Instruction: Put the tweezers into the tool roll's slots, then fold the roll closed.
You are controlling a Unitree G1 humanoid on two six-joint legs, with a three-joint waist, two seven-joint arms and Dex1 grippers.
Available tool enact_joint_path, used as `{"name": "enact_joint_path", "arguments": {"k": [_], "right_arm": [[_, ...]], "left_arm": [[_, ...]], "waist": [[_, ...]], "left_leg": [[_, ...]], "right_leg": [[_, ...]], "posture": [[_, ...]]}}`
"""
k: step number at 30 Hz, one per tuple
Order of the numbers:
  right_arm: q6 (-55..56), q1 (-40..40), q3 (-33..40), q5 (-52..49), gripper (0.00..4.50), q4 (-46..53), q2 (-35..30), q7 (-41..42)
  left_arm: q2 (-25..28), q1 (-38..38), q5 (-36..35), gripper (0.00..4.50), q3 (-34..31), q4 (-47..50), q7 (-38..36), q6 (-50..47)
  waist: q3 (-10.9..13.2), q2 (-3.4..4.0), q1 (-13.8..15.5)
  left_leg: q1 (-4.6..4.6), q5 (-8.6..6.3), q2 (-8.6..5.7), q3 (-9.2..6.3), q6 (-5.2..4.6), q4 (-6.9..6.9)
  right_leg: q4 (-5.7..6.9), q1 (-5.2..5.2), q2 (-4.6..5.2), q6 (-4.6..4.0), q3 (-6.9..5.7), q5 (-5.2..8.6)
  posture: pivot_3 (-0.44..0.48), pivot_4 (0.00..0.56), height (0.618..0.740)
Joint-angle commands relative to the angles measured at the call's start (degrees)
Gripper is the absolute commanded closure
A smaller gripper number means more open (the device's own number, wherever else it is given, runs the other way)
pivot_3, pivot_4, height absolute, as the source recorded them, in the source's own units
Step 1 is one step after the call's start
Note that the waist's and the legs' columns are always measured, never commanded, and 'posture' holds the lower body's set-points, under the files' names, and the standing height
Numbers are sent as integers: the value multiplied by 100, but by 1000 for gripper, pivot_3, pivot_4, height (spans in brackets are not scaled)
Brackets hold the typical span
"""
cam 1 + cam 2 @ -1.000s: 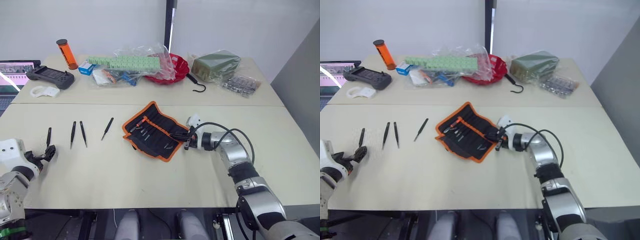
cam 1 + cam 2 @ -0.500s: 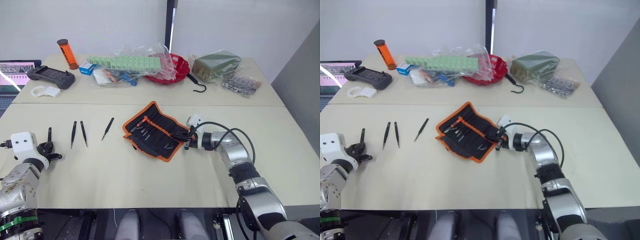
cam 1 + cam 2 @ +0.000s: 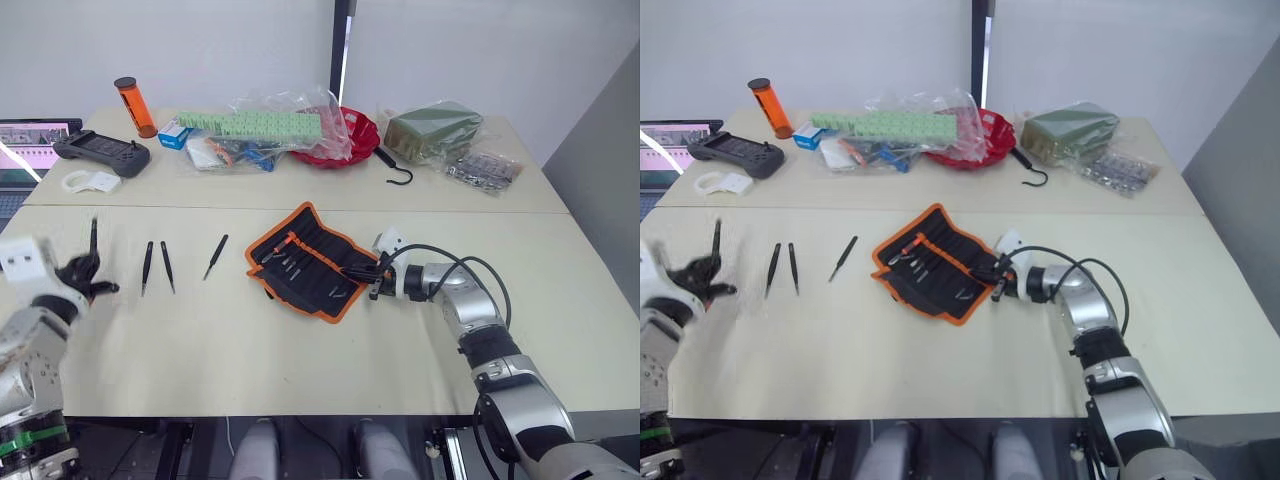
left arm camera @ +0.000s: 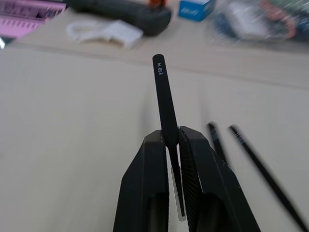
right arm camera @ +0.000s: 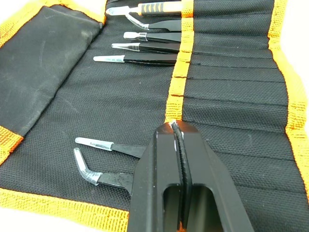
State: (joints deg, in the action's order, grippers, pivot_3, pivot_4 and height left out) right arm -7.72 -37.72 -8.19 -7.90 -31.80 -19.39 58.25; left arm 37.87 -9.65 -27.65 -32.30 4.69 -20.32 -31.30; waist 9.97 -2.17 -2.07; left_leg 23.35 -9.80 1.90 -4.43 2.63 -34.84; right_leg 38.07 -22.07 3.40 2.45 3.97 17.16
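The tool roll [image 3: 312, 262] lies open mid-table, black with orange piping, and several tools [image 5: 145, 47] sit in its slots [image 5: 231, 113]. My left gripper [image 3: 86, 272] is at the table's left, shut on one black tweezer [image 3: 93, 233] that is held nearly level above the surface; the left wrist view shows this tweezer [image 4: 164, 96] pinched between the fingers [image 4: 147, 174]. Three more tweezers [image 3: 146, 267] [image 3: 167, 266] [image 3: 216, 256] lie on the table to its right. My right gripper [image 3: 367, 280] is shut, its tips on the roll's right side by the orange inner strip [image 5: 179, 72].
Along the back of the table are a black game controller [image 3: 100, 152], an orange tube [image 3: 132, 108], plastic bags with green blocks [image 3: 262, 125], a red bowl [image 3: 352, 135], a black hook [image 3: 396, 170] and a green packet [image 3: 430, 128]. A laptop [image 3: 25, 148] sits at far left.
My left gripper shut on the leftmost tweezer and lifted it off the table, keeping it nearly level. The right gripper and the roll have stayed still.
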Motion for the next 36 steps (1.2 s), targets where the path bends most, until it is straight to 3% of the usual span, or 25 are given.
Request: {"name": "enact_joint_path", "arguments": {"k": [1, 7, 11, 15, 22, 28, 36], "right_arm": [[-64, 166, 46, 65, 4500, 35, -131, -80], [-181, 247, 154, -36, 4500, 275, -192, -161], [-190, 371, 174, -42, 4500, 352, -275, -184], [-207, 467, 137, -35, 4500, 443, -278, -231], [-273, 688, 172, -52, 4500, 642, -207, -429], [-312, 766, 167, -77, 4500, 701, -126, -568], [-352, 766, 131, -79, 4500, 728, -90, -648]], "left_arm": [[235, 74, -270, 4482, 456, 1057, -402, -353], [503, -75, -928, 4482, 1385, 2161, -1076, -1173], [546, -634, -799, 4482, 2169, 2229, -1190, -1413], [428, -1074, -725, 4482, 2795, 2129, -1172, -1748], [-101, -2307, -652, 4482, 3796, 1688, -489, -3774], [-68, -2758, -350, 4482, 4295, 1196, -651, -4007], [-339, -2907, -190, 4482, 4405, 1096, -625, -4247]], "waist": [[1, 4, -9], [3, 6, -14], [3, 7, 28], [3, 7, -6], [4, 7, -17], [4, 7, -46], [3, 7, -52]], "left_leg": [[-2, 0, -1, 2, 0, 1], [3, 0, 2, 0, 0, 2], [4, 0, -2, 1, -1, -6], [2, 0, -1, 2, -1, -4], [6, 1, -1, -2, -1, -8], [2, 1, -1, -3, -1, -1], [1, 1, 0, -3, -1, -5]], "right_leg": [[0, 1, 1, 0, 2, 0], [0, -2, -4, 0, 3, 0], [-2, 0, -3, 2, 3, 1], [-1, 1, -4, 3, 5, 1], [0, 1, -7, 6, 5, 1], [1, 0, -9, 6, 5, 2], [2, 1, -9, 6, 6, 1]], "posture": [[0, 150, 740], [0, 150, 740], [0, 150, 740], [0, 150, 740], [0, 150, 740], [0, 150, 740], [0, 150, 740]]}}
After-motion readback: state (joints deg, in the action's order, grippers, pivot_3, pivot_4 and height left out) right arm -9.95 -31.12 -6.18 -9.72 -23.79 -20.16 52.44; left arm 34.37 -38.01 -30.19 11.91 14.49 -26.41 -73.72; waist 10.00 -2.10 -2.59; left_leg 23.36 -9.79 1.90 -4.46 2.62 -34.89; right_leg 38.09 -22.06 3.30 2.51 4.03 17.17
